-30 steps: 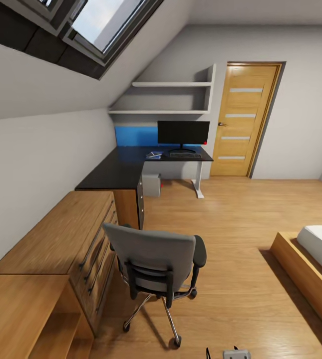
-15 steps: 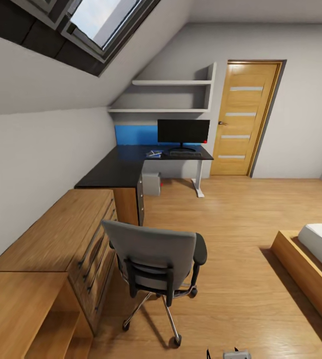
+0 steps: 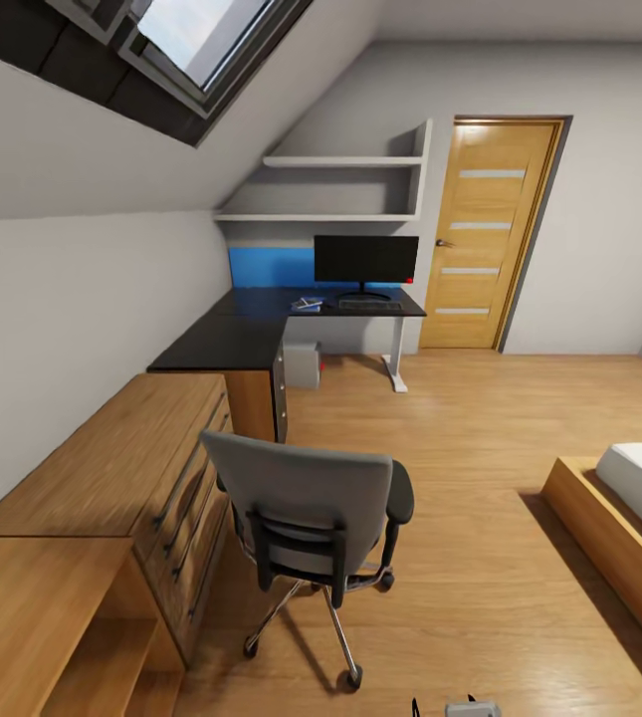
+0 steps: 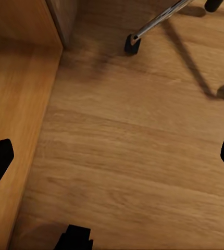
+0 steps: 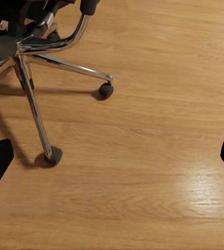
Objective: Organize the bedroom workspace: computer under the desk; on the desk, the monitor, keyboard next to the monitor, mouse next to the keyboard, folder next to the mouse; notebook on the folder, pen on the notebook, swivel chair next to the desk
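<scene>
Straight ahead in the head view: swivel chair (image 3: 311, 528) stands close in front of the robot, back turned to it, well apart from the table (image 3: 261, 334) at the far wall. Chair sits just beside the wooden drawer chest (image 3: 131, 468). Monitor (image 3: 365, 261) and keyboard (image 3: 368, 307) are on the table, folder (image 3: 308, 304) lies left of the keyboard, computer (image 3: 304, 365) stands under the table. Mouse, notebook, pen: too small to tell.

Left wrist view: left gripper (image 4: 112, 161) jaws spread wide, nothing between them, pointing down at the floor (image 4: 133, 156); one chair castor (image 4: 131, 44) ahead.

Right wrist view: right gripper (image 5: 112, 161) jaws also spread and empty, over bare floor; chair base legs and castors ahead of the jaws, off to one side.

Judgement: chair remains the open item; it needs pushing toward the table, along the chest. The right arm looks nearer.
</scene>
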Controlling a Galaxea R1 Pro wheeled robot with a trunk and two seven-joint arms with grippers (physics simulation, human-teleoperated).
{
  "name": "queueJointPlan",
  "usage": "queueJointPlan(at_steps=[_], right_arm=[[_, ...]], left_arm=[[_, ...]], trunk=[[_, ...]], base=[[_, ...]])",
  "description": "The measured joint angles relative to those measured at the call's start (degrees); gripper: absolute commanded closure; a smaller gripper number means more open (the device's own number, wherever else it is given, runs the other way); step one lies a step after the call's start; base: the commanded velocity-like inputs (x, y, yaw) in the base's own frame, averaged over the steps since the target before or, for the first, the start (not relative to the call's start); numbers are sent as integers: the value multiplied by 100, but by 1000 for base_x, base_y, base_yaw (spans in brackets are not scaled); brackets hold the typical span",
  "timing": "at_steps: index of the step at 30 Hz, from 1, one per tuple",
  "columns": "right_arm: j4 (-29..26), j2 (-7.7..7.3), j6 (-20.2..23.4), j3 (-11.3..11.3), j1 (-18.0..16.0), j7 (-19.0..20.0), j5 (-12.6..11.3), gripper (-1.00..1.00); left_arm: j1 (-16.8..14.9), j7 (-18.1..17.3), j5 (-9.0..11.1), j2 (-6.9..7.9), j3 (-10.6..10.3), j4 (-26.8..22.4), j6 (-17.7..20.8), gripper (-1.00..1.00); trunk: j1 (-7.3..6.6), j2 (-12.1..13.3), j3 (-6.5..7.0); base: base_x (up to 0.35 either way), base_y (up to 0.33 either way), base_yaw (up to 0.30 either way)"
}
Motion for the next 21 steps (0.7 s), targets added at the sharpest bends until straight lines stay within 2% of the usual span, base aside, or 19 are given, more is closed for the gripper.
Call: queueJointPlan(at_steps=[21], right_arm=[[0, 0, -3, -7, 1, 0, -3, -100]], left_arm=[[0, 0, 1, 3, 2, 0, 2, -100]], trunk=[[461, -843, -389]], base=[[0, 0, 0]])
